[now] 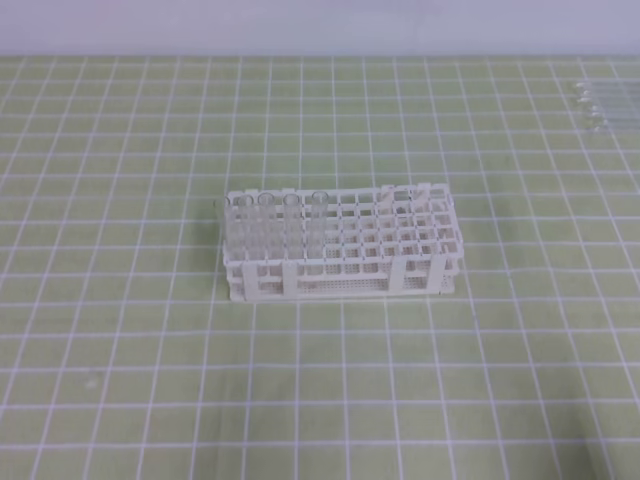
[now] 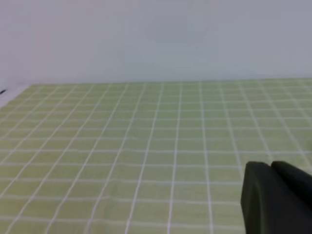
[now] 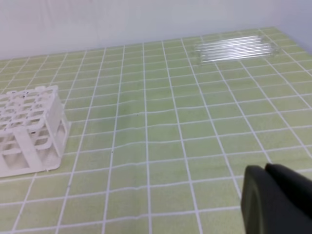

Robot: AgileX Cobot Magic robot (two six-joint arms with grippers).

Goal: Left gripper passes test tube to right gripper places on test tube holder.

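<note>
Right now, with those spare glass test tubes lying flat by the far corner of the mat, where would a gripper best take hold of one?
Probably at mid-length, coming straight down from above. The test tubes lie flat, side by side and close together on the green grid mat, so fingers would have to straddle one tube across its narrow width. An outer tube of the row looks easiest, with free mat beside it.

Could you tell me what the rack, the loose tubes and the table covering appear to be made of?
Rack: likely white moulded plastic, matte, thin lattice walls. Loose tubes: probably clear glass, see-through with bright glints, though clear plastic is possible. Table covering: seemingly a flat matte green mat printed with white grid lines.
</note>
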